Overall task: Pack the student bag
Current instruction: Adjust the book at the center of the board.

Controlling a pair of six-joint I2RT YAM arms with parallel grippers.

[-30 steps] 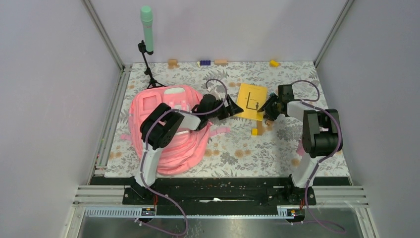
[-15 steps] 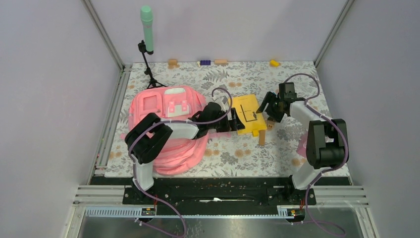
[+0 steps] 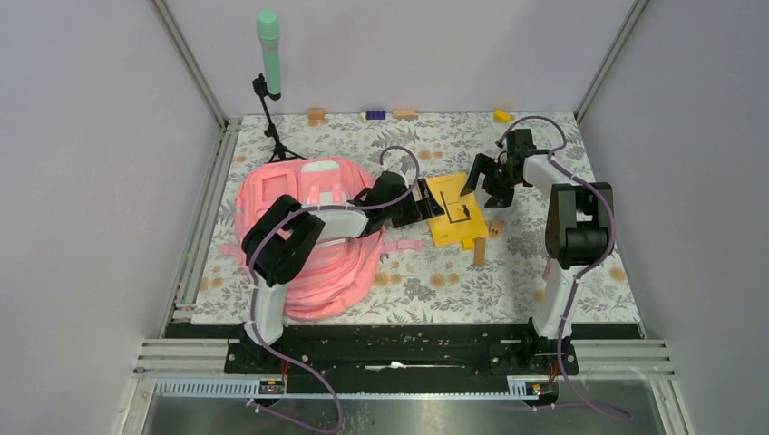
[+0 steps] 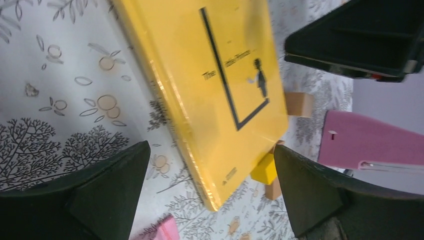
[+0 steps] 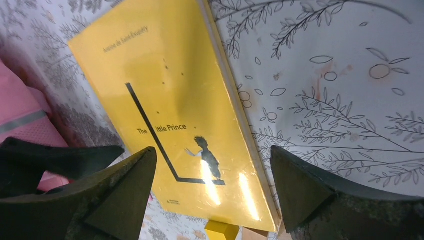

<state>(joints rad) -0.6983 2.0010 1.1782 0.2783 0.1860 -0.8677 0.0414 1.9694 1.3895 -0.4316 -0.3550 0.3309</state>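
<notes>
Left pincer: jaws spread wide, holding nothing, poised over one end of a yellow book.
Right pincer: jaws equally wide, empty, above the same book from the opposite side.
Book: lying on the floral tabletop; cover reads "The Little Prince", author line "Antoine de Saint-Exupéry".
Yellow block: at the book's bottom edge.
Student bag: pink, at the tabletop's left, near the book, partly under the left arm.
</notes>
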